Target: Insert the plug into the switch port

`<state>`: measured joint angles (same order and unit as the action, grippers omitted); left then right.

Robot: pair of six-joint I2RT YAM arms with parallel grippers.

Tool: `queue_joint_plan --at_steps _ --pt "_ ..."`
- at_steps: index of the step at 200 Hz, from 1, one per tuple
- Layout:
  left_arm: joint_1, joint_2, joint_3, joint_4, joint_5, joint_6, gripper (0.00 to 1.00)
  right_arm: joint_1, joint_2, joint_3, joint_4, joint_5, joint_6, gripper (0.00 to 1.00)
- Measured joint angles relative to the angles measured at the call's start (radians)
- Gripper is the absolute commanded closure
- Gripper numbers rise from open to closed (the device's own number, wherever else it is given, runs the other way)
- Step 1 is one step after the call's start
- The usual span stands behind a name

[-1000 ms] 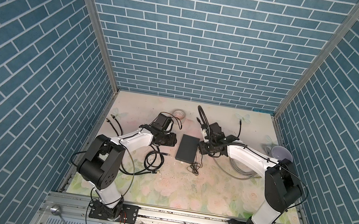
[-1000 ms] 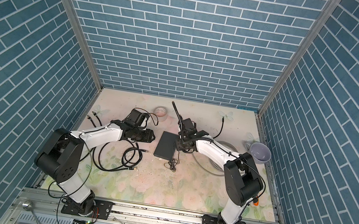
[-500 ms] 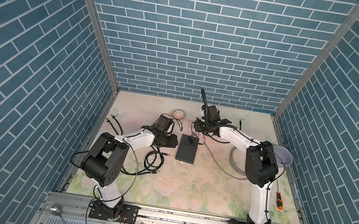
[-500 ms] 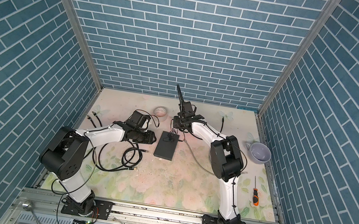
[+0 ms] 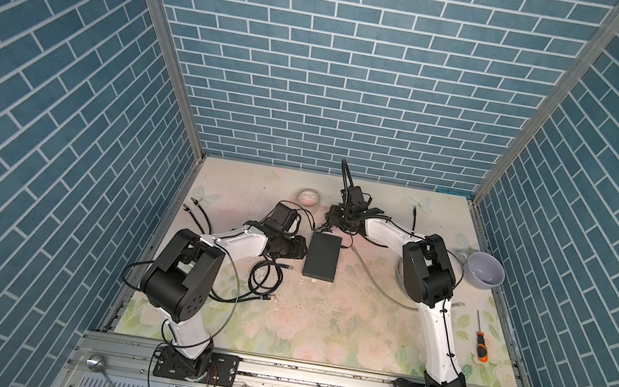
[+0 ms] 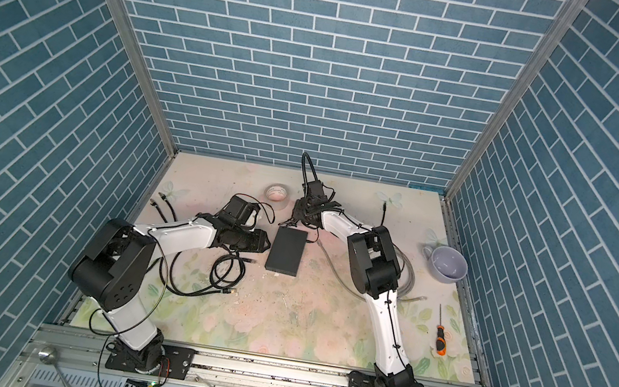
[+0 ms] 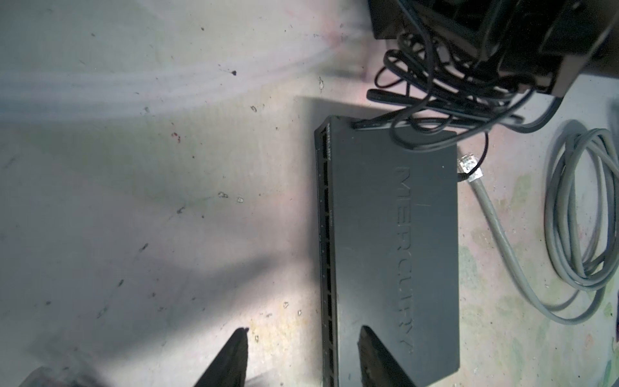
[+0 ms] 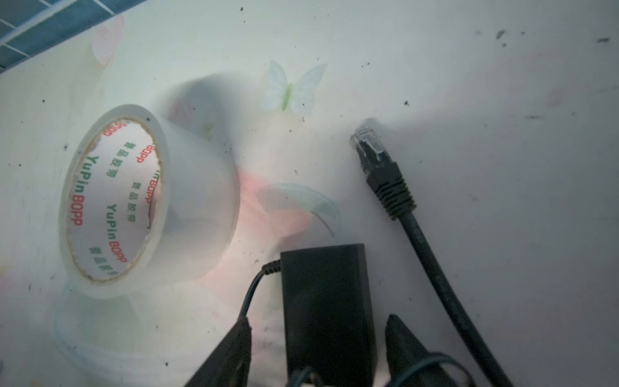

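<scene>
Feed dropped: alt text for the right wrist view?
A small black rectangular power adapter lies inside the open right gripper, a gap on each side. Beside it on the pale table lie a clear tape roll and a black cable with a clear plug.

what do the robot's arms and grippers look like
The left arm and right arm match: glossy white link shells, bulky matte-black joint housings, thin black cables running along the white links, black base plates on an aluminium rail. The left gripper and right gripper are black, with dark tapering pointed fingers.
</scene>
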<state>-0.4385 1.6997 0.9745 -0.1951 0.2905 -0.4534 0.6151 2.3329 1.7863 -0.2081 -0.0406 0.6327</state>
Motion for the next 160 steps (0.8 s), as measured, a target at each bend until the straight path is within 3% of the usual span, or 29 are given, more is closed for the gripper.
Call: queue_joint_plan --at_steps 74,106,160 --pt "-0.002 0.0 0.004 0.014 0.008 -0.027 0.45 0.006 -0.285 -0.276 -0.079 -0.077 0.053 0.29" --pt "-0.016 0.02 0.052 0.018 0.005 -0.05 0.46 0.015 -0.373 -0.295 -0.125 -0.103 0.079 0.3" --pt "-0.043 0.097 0.193 0.021 -0.015 -0.056 0.53 0.014 -0.501 -0.487 -0.134 -0.119 0.108 0.53"
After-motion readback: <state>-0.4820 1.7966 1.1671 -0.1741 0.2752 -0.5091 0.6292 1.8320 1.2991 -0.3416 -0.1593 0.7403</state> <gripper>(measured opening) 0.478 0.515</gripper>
